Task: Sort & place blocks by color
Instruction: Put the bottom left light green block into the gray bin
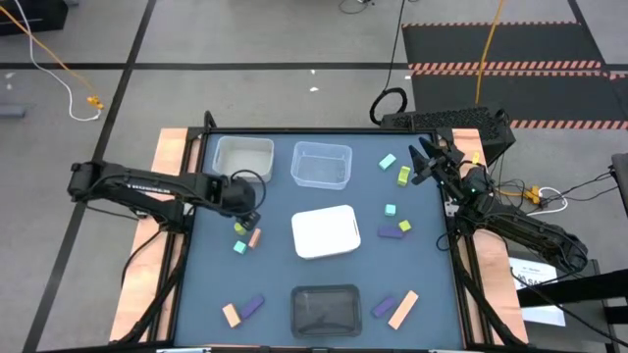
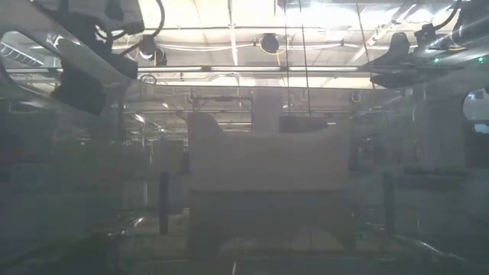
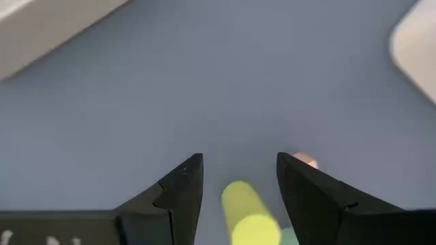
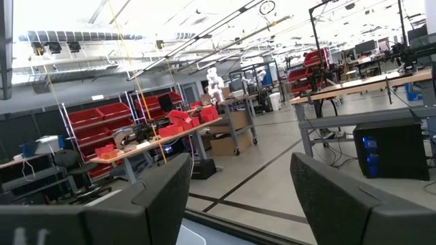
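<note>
A yellow-green block (image 3: 246,216) sits below the left hand's (image 3: 238,178) parted fingers, apparently not gripped.

Far edge means the top of the high view.

4 trays stand on the tabletop (image 1: 211,275):
- Tray 1 (image 1: 243,157): far-left corner.
- Tray 2 (image 1: 321,165): far edge, just right of tray 1.
- Tray 3 (image 1: 326,232): centre.
- Tray 4 (image 1: 327,309): near edge, before tray 3.

Blocks:
- 3 blocks (image 1: 255,237) lie left of tray 3; 1 of them lies below the fingers of the left gripper (image 1: 247,218).
- 2 blocks (image 1: 388,161) lie right of tray 2.
- 3 blocks (image 1: 392,232) lie right of tray 3.
- 2 blocks (image 1: 232,315) lie left of tray 4.
- 2 blocks (image 1: 403,309) lie right of tray 4.
</note>
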Motion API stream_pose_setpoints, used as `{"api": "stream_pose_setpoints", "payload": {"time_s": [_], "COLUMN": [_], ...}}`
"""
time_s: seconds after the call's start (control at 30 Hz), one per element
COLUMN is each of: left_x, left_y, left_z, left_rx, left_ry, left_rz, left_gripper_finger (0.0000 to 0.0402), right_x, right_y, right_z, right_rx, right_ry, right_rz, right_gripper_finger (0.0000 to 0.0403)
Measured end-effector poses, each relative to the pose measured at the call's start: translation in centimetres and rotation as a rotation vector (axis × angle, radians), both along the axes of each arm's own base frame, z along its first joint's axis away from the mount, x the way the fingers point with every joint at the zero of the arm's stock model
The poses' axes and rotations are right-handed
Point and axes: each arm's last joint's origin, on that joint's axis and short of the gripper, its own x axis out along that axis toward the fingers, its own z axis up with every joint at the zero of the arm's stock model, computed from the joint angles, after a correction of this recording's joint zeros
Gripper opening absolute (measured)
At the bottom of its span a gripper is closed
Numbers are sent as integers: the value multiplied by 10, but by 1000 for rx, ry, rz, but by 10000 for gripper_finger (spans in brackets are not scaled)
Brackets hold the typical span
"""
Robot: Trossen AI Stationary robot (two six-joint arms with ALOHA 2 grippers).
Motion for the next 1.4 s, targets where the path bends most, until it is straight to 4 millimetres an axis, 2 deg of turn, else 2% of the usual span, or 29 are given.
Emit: {"api": "stream_pose_setpoints", "payload": {"time_s": [0.33,0.43,0.67,0.83,0.97,1.2,1.3,1.4], "left_x": [-5,-5,-4,-2,2,9,11,12], "left_y": [-12,-16,-23,-28,-33,-34,-34,-35], "left_z": [-2,-2,-2,-4,-13,-31,-35,-36], "left_rx": [-70,-85,-95,-101,-88,-60,-55,-57], "left_ry": [37,34,20,24,78,190,211,214], "left_rz": [120,131,118,130,118,73,55,19], "left_gripper_finger": [191,217,312,329,311,255,220,169], "right_x": [0,0,0,0,0,0,0,0], "right_y": [0,0,0,0,0,0,0,0], "right_z": [0,0,0,0,0,0,1,1], "right_rx": [1,1,1,0,0,-1,-3,-3], "right_ry": [1,1,1,1,1,-2,-5,-5], "right_rz": [0,0,0,0,0,0,0,0], "right_gripper_finger": [247,247,247,247,247,247,247,247]}}
